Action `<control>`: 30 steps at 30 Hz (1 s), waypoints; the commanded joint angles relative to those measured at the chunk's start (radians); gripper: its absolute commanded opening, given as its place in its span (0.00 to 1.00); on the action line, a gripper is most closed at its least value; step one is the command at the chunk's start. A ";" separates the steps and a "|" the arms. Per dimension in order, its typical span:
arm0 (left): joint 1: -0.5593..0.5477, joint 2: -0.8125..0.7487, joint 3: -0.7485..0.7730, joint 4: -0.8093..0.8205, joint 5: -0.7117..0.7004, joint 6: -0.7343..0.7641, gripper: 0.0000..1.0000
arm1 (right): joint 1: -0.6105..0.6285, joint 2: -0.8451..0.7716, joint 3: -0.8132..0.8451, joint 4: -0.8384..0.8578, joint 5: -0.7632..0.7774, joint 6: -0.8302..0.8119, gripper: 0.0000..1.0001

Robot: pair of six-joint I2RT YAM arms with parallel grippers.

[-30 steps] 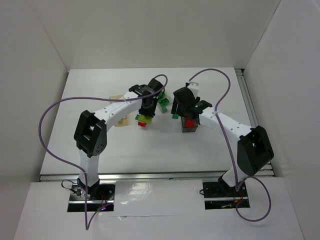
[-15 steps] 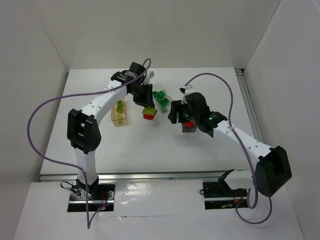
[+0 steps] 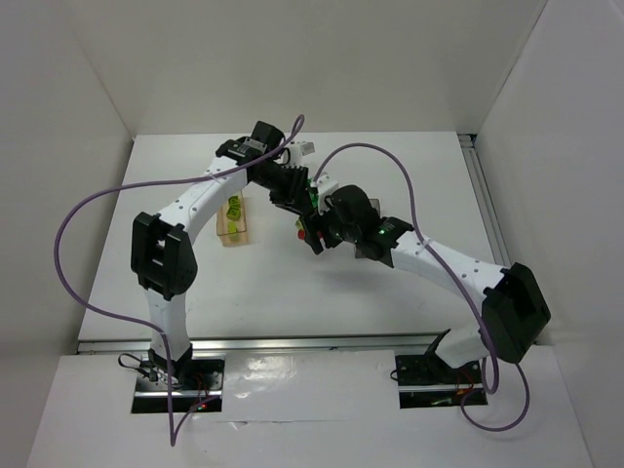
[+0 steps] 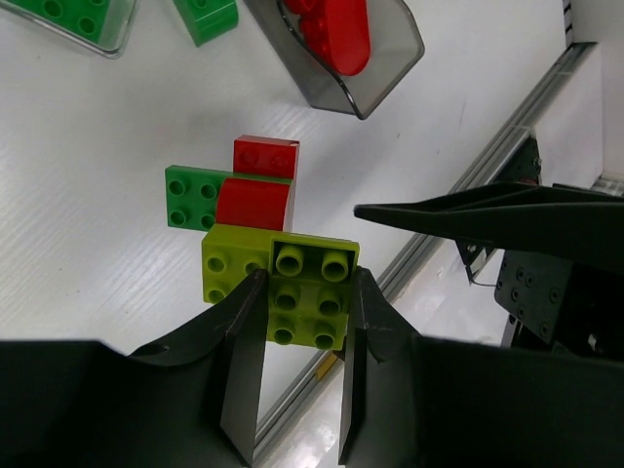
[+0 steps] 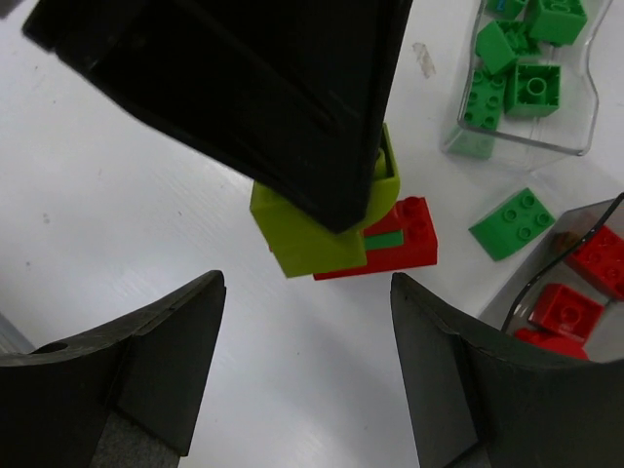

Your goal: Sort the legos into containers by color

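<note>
White surface (image 3: 292, 283), near its middle: the left fingers (image 4: 246, 341) pinch a yellow-green brick (image 4: 307, 292) seemingly stuck to a red brick (image 4: 255, 200) and a green brick (image 4: 190, 195) (right fingers (image 5: 156, 341) gape wide, close by), so lifting has brought all three along, and the arms could collide.

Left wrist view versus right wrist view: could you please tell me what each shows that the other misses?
Only the left wrist: the studded top of the yellow-green brick, clamped between the left fingers. Only the right wrist: both right fingers, spread open. Both: the stack's red brick, the loose green brick and the smoky bin holding red pieces.
</note>
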 commanded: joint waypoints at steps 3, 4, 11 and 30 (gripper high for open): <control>0.001 0.004 0.025 0.013 0.080 0.033 0.00 | 0.022 0.031 0.055 0.093 0.065 -0.039 0.76; 0.001 0.004 0.025 0.013 0.091 0.033 0.00 | 0.022 0.031 0.055 0.112 0.065 -0.030 0.73; 0.001 -0.006 0.005 0.013 0.102 0.033 0.00 | 0.041 0.055 0.055 0.168 0.088 -0.020 0.60; 0.133 0.004 -0.024 0.086 0.044 -0.092 0.00 | 0.068 -0.061 -0.120 0.156 0.191 0.084 0.00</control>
